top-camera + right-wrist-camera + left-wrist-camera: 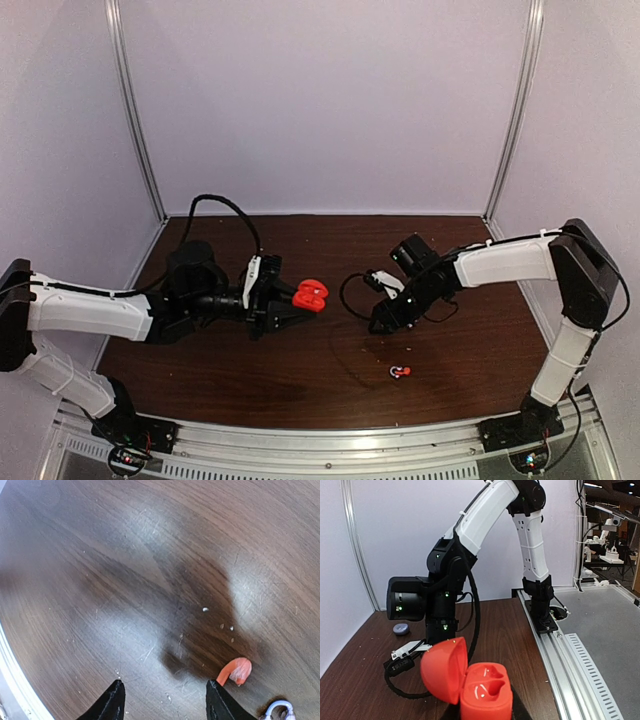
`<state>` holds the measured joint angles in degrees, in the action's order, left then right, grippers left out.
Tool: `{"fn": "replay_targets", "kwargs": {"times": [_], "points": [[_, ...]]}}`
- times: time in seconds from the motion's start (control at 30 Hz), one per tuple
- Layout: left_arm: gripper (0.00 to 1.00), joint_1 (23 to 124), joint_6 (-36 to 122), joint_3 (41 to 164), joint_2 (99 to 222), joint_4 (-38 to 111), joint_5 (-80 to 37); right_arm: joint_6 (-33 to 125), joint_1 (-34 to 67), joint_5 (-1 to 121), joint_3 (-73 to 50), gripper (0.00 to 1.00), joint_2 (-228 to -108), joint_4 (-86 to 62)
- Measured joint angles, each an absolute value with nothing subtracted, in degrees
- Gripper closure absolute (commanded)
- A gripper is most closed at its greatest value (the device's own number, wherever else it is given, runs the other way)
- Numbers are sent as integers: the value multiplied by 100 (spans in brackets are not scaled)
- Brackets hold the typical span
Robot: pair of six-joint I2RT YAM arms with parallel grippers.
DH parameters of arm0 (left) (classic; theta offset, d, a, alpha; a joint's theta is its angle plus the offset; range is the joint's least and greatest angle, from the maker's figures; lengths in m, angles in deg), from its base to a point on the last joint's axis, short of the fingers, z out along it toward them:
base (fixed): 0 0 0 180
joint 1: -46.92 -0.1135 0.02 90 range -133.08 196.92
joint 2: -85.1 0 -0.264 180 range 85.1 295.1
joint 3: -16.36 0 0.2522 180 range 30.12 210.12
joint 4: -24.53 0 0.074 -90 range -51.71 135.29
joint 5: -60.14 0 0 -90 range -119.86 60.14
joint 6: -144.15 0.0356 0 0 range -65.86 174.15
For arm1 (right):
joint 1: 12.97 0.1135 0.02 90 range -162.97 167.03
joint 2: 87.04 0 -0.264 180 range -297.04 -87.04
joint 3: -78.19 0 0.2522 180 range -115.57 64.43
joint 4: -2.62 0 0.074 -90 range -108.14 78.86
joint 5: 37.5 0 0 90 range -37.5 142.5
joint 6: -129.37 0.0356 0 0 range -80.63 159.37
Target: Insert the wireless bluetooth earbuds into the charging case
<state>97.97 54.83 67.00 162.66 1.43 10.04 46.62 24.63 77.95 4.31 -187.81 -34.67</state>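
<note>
Earbuds (400, 372) lie loose on the tabletop (300, 385); the red earbud (235, 671) sits just outside my right tool (164, 686), its jaws apart and empty. My left tool (285, 303) clamps the charging case (477, 687), lid open. Pickup step, I judge: next, centre over that earbud and close.

Top external: you are looking down from above and behind the arm bases, far back, taking in the whole table (300, 385), the left arm (90, 310) and the right arm (505, 262).
Left wrist: you are looking level across the table toward the right arm, with the open charging case (485, 690) sitting close at the bottom edge.
Right wrist: you are looking almost straight down, very near the wood, with its own fingertips (114, 702) poking in at the bottom.
Shared, top and left wrist: both are showing the charging case and the right arm.
Shared, top and right wrist: both are catching the right gripper over the table.
</note>
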Motion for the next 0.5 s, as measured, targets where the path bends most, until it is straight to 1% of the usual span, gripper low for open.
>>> {"fn": "replay_targets", "kwargs": {"times": [0.13,0.23,0.33,0.43,0.5], "points": [[99,9797,5483,6700,16266,208,1004,4529,2472,7478,152,44,-18774,-3867],[99,9795,5483,6700,16266,241,1002,4408,2424,7227,-172,46,-18742,-4059],[99,9795,5483,6700,16266,245,1002,4271,2297,7058,-410,50,-18731,-4177],[99,9795,5483,6703,16266,269,997,4118,2162,6938,-541,55,-18764,-4328],[99,9792,5486,6720,16266,317,997,4011,2094,6862,-622,57,-18866,-4446]]}}
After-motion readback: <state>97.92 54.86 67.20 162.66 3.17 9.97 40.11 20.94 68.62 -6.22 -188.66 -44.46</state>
